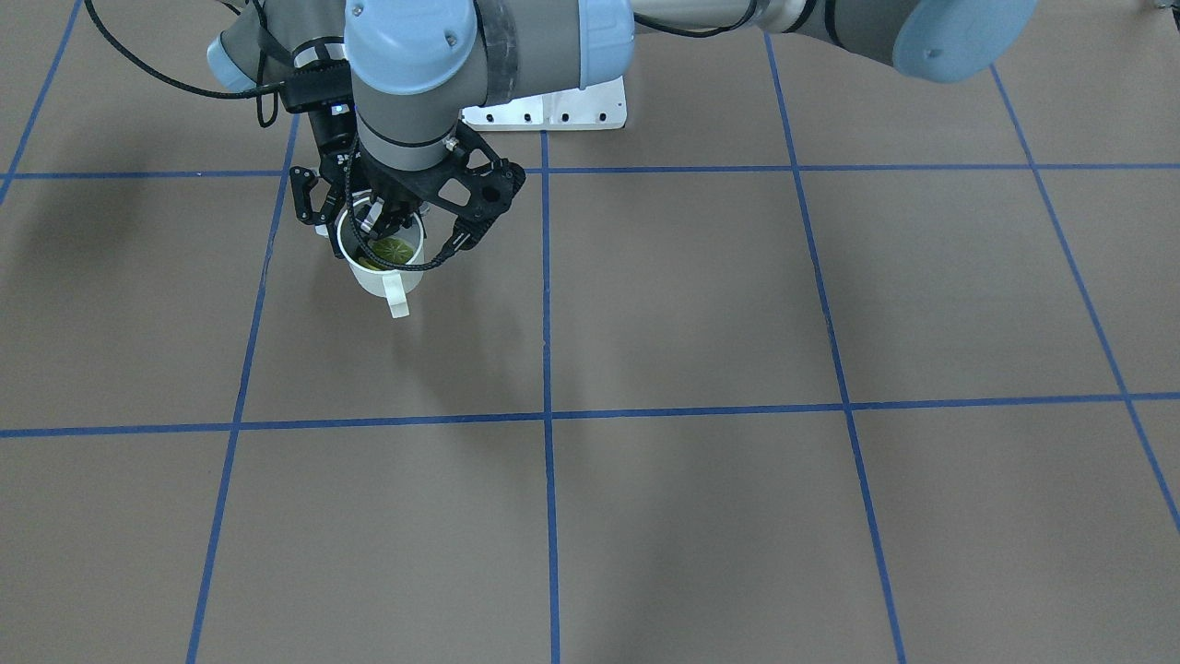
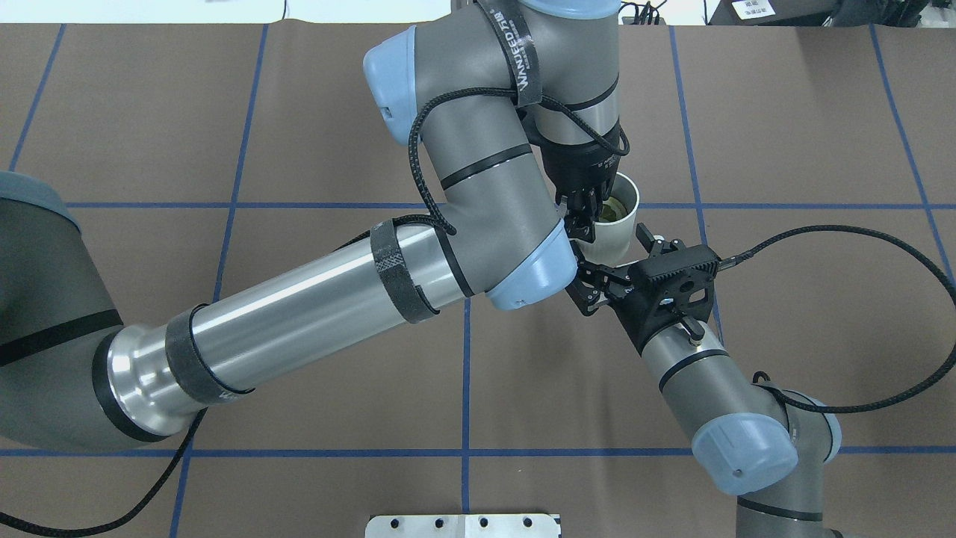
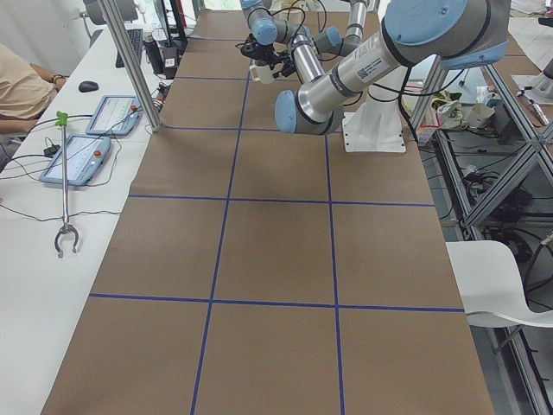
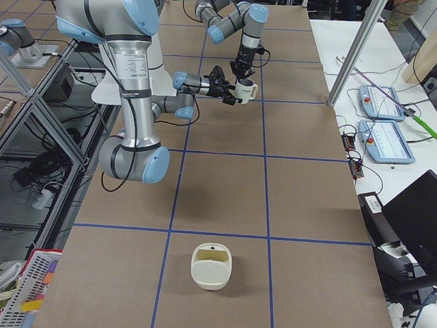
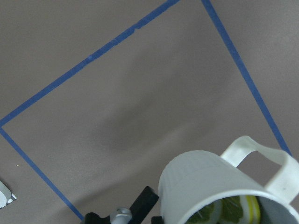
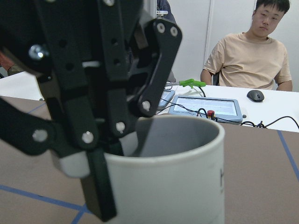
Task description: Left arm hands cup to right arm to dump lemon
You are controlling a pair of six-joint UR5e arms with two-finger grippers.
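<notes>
The left end effector [image 2: 588, 218] is pinching the cup [image 2: 618, 233] by its rim, one finger reaching inside the mouth and the other pressing on the outer wall. The lemon [image 2: 614, 209] is lying inside the cup, just beside the inner finger. The cup is hanging upright below this end effector and appears lifted off the counter [image 2: 784, 112], its handle pointing away from the robot.

The right end effector [image 2: 588, 282] is sitting low against the cup's wall on the robot's side. Its fingertips are open and not gripping.

Well apart from both, a cream container [image 4: 212, 266] is resting on the counter.
</notes>
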